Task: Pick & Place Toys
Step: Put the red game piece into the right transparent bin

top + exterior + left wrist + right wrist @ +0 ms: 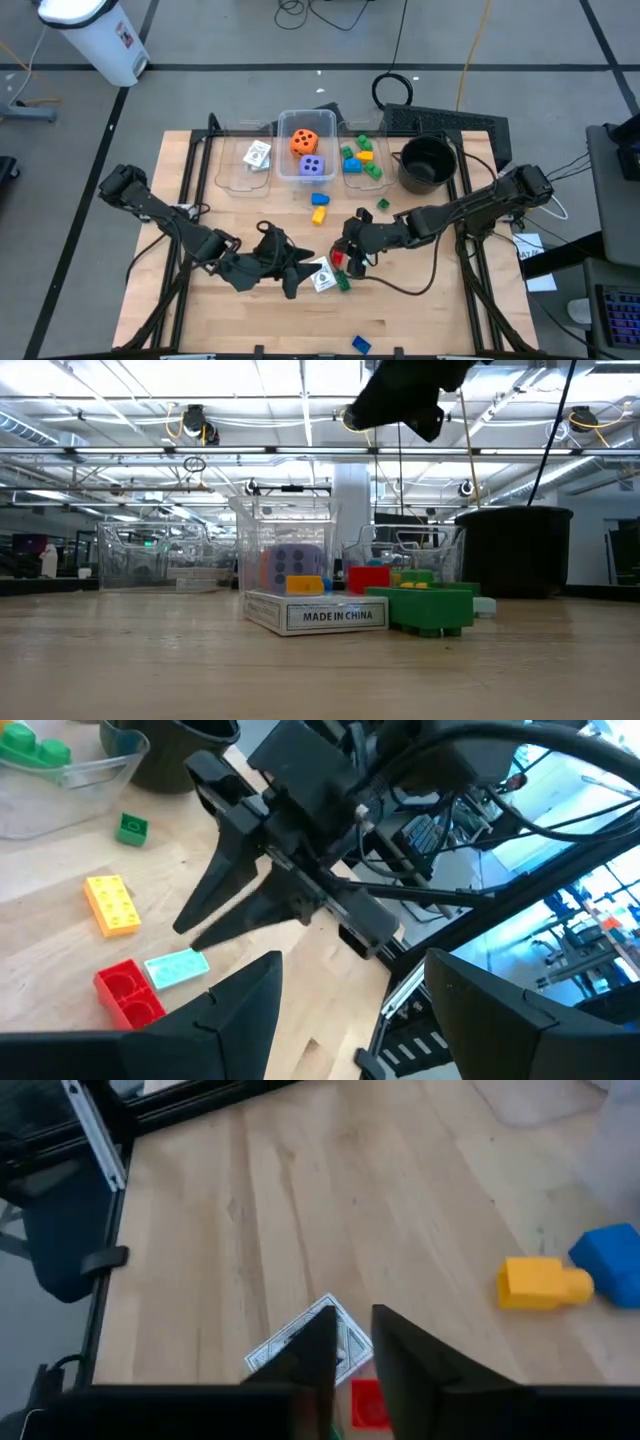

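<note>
A white card box (322,275) lies flat on the table at centre front, with a red brick (338,258) and a green brick (343,283) at its right. My right gripper (352,1342) hangs above them, its fingers a little apart with nothing between; the low view shows it high above the table (405,395). My left gripper (355,1010) stands open and holds nothing, just left of the card box (320,615), pointing at the right gripper (190,930). A yellow brick (318,215) and a blue brick (320,198) lie farther back.
Three clear bins stand at the back: the left (240,170) with a card, the middle (285,125) with an orange and a purple die, the right (350,180) with bricks. A black pot (427,162) stands beside them. A small green brick (383,204) and a blue brick (361,345) lie loose.
</note>
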`<action>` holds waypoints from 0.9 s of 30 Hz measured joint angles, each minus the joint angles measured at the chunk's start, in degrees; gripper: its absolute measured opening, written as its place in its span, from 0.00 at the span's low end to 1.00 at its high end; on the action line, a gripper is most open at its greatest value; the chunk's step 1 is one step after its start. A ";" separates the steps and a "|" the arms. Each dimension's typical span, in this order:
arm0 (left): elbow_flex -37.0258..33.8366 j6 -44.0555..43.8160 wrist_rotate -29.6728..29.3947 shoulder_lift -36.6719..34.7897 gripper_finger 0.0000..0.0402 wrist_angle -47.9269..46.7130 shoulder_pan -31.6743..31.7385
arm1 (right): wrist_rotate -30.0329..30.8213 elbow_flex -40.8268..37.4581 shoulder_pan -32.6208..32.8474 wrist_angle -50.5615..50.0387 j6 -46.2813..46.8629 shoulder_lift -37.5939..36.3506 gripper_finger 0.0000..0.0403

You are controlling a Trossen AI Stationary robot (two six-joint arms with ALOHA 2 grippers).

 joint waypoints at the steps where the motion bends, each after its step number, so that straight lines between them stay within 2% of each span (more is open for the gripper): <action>1: 0.00 0.18 0.00 0.00 0.62 -0.01 0.00 | -0.95 -0.05 0.01 -0.31 -0.04 -0.41 0.20; 7: 0.00 2.08 0.00 0.00 0.62 -0.18 0.07 | -4.65 -0.07 -0.56 1.64 -4.30 -2.51 0.43; 10: 0.00 3.46 0.04 0.00 0.62 -0.17 0.37 | -9.09 -0.04 -0.69 4.24 -8.31 -3.88 0.53; 14: 0.00 4.90 0.04 -0.02 0.62 -0.12 0.78 | -15.81 -0.04 -0.26 6.64 -14.27 -5.77 0.62; 18: 0.00 6.08 0.07 -0.02 0.62 -0.13 1.07 | -16.39 -0.04 -0.18 10.35 -14.78 -7.28 0.64; 22: -0.02 6.83 0.07 -0.02 0.62 -0.12 1.07 | -16.35 -0.02 -0.41 14.51 -14.64 -7.96 0.63; 27: -0.02 7.20 0.07 -0.04 0.62 -0.09 1.07 | -19.95 -0.04 -1.53 19.30 -12.59 -8.44 0.50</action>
